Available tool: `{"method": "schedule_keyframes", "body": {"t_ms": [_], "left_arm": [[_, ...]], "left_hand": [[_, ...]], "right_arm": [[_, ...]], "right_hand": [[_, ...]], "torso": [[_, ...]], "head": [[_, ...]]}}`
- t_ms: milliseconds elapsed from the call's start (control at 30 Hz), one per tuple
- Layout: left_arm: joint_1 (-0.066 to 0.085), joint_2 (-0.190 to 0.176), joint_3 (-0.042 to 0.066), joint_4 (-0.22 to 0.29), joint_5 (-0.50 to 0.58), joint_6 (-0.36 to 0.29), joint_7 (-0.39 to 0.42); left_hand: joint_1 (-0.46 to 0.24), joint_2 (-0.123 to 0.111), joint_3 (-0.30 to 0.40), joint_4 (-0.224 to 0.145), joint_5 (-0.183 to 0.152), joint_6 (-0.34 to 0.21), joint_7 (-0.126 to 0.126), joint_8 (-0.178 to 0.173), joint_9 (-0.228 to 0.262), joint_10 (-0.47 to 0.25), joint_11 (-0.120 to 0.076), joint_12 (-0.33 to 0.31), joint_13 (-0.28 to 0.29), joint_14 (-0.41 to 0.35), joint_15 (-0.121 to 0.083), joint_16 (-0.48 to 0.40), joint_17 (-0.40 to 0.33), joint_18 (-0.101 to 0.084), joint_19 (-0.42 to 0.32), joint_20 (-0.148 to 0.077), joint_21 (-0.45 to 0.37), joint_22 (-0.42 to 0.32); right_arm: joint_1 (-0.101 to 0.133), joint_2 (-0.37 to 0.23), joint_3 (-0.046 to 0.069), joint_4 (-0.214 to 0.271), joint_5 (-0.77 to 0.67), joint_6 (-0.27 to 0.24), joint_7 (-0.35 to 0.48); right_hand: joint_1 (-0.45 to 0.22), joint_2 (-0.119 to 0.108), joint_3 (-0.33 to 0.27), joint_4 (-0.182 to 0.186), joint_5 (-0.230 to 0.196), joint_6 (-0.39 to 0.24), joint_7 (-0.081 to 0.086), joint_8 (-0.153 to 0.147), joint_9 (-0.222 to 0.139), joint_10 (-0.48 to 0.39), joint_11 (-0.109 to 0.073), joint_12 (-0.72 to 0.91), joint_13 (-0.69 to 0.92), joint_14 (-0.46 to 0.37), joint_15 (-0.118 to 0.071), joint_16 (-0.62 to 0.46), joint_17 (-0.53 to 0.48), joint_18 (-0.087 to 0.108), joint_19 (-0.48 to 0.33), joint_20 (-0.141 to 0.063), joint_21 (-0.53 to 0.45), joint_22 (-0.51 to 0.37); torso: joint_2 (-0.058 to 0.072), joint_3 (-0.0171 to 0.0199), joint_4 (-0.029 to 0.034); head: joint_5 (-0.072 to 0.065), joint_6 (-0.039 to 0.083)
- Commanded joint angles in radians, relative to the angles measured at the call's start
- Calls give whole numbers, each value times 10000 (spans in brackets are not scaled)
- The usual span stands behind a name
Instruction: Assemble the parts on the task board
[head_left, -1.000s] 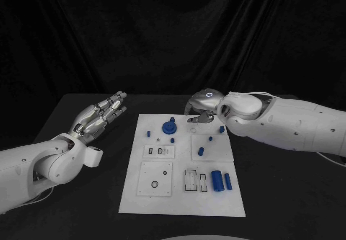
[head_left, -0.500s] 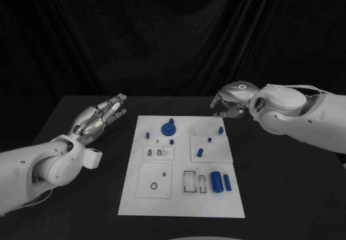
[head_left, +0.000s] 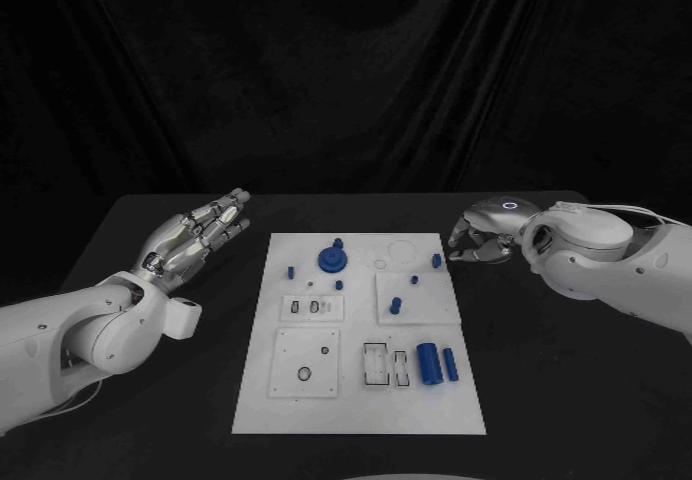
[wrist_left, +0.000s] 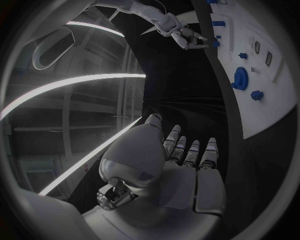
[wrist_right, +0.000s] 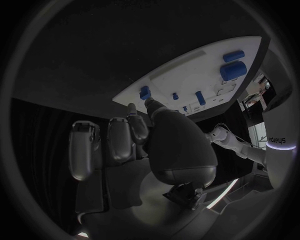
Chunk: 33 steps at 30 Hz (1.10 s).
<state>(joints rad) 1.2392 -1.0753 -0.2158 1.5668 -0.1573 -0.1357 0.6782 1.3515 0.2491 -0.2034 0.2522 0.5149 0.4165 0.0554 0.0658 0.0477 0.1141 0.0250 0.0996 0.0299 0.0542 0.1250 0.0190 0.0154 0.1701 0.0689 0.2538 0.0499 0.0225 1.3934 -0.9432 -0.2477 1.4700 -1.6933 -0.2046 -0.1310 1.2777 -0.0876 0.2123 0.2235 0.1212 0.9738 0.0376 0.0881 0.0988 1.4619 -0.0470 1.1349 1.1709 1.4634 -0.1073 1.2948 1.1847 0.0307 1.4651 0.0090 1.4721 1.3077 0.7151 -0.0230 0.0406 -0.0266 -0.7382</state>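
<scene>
since a second ago the right silver many-fingered hand has pulled off the far end of the white rectangular task board and now hovers over the black table just beside the board's far right corner — fingers curled in, and nothing visible in them. the left silver hand has not moved: raised to the left of the board, fingers straight and apart, holding nothing. on the board, the round blue gear-like part stands near the far end, small blue pegs sit in the middle, and two blue cylinders lie toward the near right. the withdrawal suggests one placement is finished — next pick probably the small blue peg at that far right corner.
</scene>
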Motion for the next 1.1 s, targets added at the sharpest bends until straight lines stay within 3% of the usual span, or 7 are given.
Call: {"method": "schedule_keyframes", "body": {"t_ms": [33, 133, 400, 600, 1100], "left_arm": [[27, 22, 10, -14, 6, 157, 532], [27, 25, 10, -25, 6, 170, 517], [27, 20, 10, -47, 6, 195, 491], [27, 11, 10, -52, 6, 201, 474], [26, 19, 10, -73, 6, 235, 426]], "left_hand": [[86, 11, 39, -6, 41, 27, 3, 33, 5, -38, 30, -9, -12, 54, 6, 30, 8, 123, 45, 51, 46, 12], [94, 11, 44, -8, 59, 14, 6, 30, 3, -49, 33, -14, -15, 53, 10, 28, 7, 122, 42, 54, 44, 10], [113, 11, 56, -12, 103, -1, 12, 26, 0, -63, 43, -16, -17, 45, 16, 23, 4, 121, 43, 60, 43, 9], [121, 13, 63, -13, 123, -6, 15, 24, 0, -68, 48, -16, -17, 43, 18, 21, 3, 120, 42, 63, 42, 8], [139, 14, 76, -19, 160, -9, 27, 23, -1, -67, 66, -7, -15, 28, 9, 13, -2, 118, 36, 68, 37, 5]], "right_arm": [[-89, -11, 10, -53, 182, -396, -203], [-163, 1, 10, -114, 191, -524, -174], [-291, 115, 10, -243, 197, -721, -20], [-352, 192, 10, -316, 198, -845, 67], [-413, 435, 10, -471, 198, -780, 148]], "right_hand": [[33, -55, -23, 110, -207, 53, 25, 29, 23, 717, -36, 1978, 1869, 642, -80, 121, 84, -100, 706, -91, 104, 2320], [6, -96, -69, 177, -373, 5, 44, 6, 27, 714, -26, 2066, 1935, 634, -80, 187, 118, -112, 727, -97, 160, 2348], [-60, -199, -163, 329, -613, -103, 51, -42, 30, 693, -16, 2108, 1955, 613, -75, 255, 127, -116, 734, -97, 181, 2366], [-25, -214, -162, 364, -579, -188, 53, -80, 22, 706, -20, 2291, 2118, 597, -70, 253, 95, -110, 721, -94, 153, 2361], [196, -304, -156, 475, -377, -391, 65, -121, 55, 819, -23, 3370, 3095, 633, -52, 762, 686, -105, 704, -78, 127, 2362]], "torso": [[-3, -7, -1], [2, 4, -20], [7, -7, -4], [-3, -15, 3], [-11, -19, -4]], "head": [[39, -47], [80, -46], [77, -49], [93, -123], [158, -169]]}}
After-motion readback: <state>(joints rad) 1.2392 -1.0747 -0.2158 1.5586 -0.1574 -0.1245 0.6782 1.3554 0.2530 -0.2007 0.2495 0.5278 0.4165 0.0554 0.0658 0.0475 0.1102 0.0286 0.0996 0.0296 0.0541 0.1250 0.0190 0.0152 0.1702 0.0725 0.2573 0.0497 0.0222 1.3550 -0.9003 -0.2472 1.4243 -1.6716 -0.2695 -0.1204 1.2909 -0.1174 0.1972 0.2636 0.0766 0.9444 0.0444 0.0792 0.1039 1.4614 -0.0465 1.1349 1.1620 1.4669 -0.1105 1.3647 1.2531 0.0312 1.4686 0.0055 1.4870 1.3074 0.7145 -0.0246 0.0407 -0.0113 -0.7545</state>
